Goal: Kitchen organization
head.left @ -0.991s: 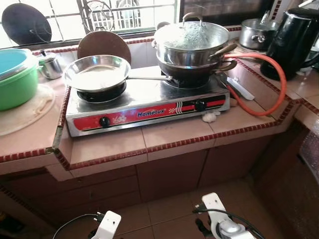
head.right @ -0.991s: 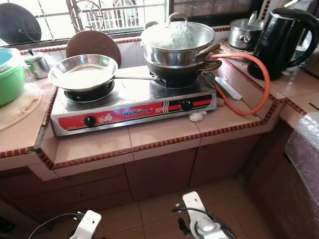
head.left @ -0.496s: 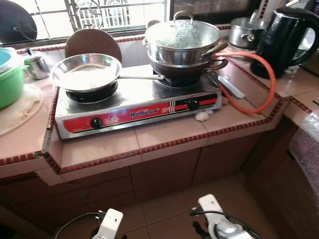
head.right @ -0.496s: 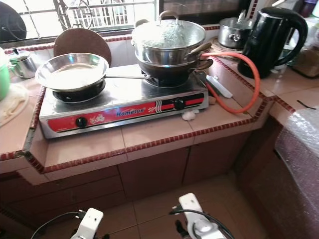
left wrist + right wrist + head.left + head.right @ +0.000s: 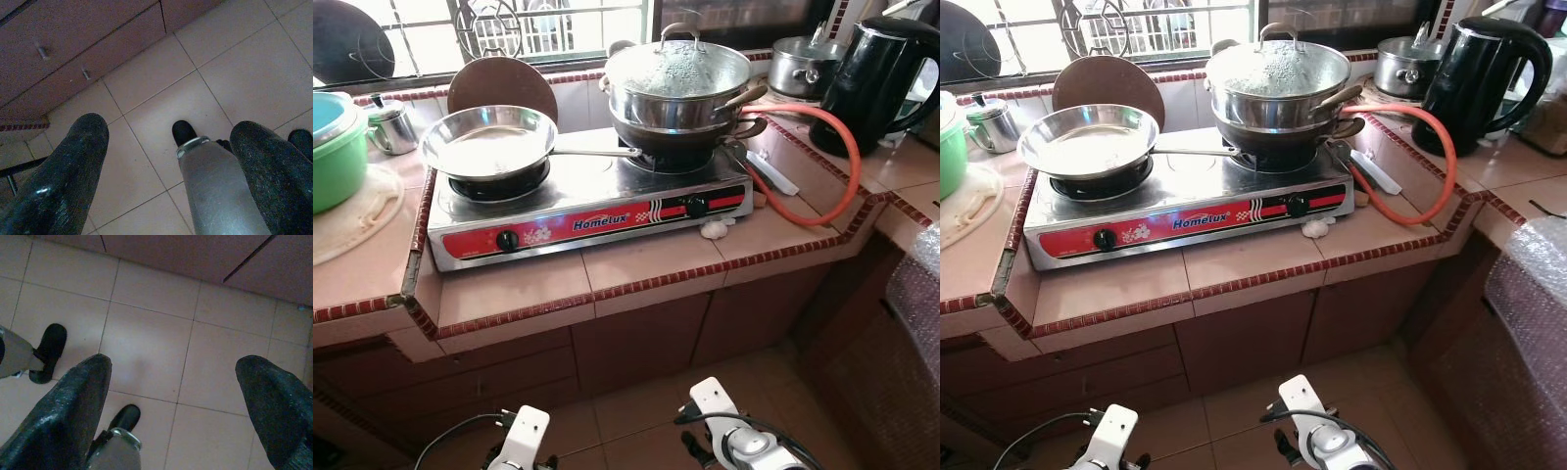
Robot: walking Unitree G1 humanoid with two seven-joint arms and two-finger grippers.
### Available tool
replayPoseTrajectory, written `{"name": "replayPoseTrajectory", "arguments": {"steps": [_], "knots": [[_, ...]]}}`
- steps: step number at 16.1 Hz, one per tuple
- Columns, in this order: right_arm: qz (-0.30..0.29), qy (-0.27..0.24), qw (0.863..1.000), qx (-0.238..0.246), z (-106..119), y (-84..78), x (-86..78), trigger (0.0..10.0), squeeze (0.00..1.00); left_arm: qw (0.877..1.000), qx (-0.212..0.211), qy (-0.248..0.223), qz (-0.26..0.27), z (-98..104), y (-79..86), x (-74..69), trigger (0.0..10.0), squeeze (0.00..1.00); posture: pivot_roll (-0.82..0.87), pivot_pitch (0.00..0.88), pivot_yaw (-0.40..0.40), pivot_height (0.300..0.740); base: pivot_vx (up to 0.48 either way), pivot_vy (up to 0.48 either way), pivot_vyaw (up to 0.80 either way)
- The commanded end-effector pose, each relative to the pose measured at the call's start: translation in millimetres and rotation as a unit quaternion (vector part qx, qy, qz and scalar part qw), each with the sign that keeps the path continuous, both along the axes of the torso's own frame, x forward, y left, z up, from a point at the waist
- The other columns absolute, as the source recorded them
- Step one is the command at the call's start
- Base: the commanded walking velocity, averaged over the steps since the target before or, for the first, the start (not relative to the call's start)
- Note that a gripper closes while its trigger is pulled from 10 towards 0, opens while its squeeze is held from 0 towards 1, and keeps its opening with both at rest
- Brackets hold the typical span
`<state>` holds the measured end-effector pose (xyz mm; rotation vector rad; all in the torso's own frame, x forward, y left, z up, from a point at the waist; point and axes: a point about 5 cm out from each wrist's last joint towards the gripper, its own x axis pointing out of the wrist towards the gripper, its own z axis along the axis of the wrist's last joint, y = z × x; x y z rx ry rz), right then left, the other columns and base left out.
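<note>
A red and steel two-burner gas stove (image 5: 587,211) stands on the tiled counter (image 5: 519,289). An empty steel frying pan (image 5: 489,142) sits on its left burner. On the right burner is a dark pan with a lidded steel pot (image 5: 677,83) stacked on top. Both arms hang low in front of the cabinets, the left arm (image 5: 524,441) and the right arm (image 5: 729,446). My left gripper (image 5: 171,161) is open over the floor tiles with nothing between its fingers. My right gripper (image 5: 181,401) is open too and holds nothing.
A black kettle (image 5: 881,83) and a small steel pot (image 5: 803,67) stand at the back right. An orange gas hose (image 5: 837,147) loops over the counter right of the stove. A green bowl (image 5: 333,147), a small steel jug (image 5: 389,125) and a round brown board (image 5: 502,83) are left.
The whole picture has shifted a little sideways, so the camera has moved. Both arms still hang low, and nothing on the counter has moved.
</note>
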<state>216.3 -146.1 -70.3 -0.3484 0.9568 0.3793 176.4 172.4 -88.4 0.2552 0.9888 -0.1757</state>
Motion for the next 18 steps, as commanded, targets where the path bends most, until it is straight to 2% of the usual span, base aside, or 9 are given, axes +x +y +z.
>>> {"name": "replayPoseTrajectory", "arguments": {"steps": [1,3,5,6,7,11,18], "knots": [[0.005,0.005,1.0,-0.003,-2.1,-2.0,-4.0,10.0,0.0,1.0,-0.001,-0.002,-0.001,1.0,-3.6,3.1,10.0,0.0,-0.05,0.0,0.011,0.74,0.0,0.0,0.0],[0.01,0.005,1.0,-0.006,-2.3,-2.1,-4.3,10.0,0.0,1.0,-0.002,0.005,0.006,-0.5,-7.7,1.2,10.0,0.0,-0.05,0.0,0.012,0.74,0.0,0.0,0.0],[0.02,0.005,1.0,-0.006,-2.2,-1.5,-4.3,10.0,0.0,1.0,-0.001,0.001,-0.001,1.6,-16.7,7.3,10.0,0.0,-0.04,0.0,0.011,0.74,0.0,0.0,0.0],[0.022,0.005,1.0,-0.007,-2.2,-1.2,-4.4,10.0,0.0,1.0,-0.003,0.001,0.0,1.8,-15.9,7.7,10.0,0.0,-0.04,0.0,0.012,0.74,0.0,0.0,0.8],[0.024,0.005,1.0,-0.006,-2.1,-0.1,-4.2,10.0,0.0,1.0,-0.003,0.001,0.005,1.5,-8.4,5.7,10.0,0.0,-0.05,0.0,0.012,0.74,0.0,0.0,0.8],[0.031,0.005,1.0,-0.006,-2.3,1.2,-4.7,10.0,0.0,1.0,0.0,0.002,0.005,1.9,-3.6,5.8,10.0,0.0,-0.05,0.0,0.016,0.74,0.0,0.0,0.0],[0.042,0.007,0.999,-0.011,-3.8,0.9,-7.4,10.0,0.0,1.0,0.012,0.009,0.001,0.5,0.0,2.5,10.0,0.0,-0.05,0.0,0.012,0.74,0.0,0.0,0.8]]}}
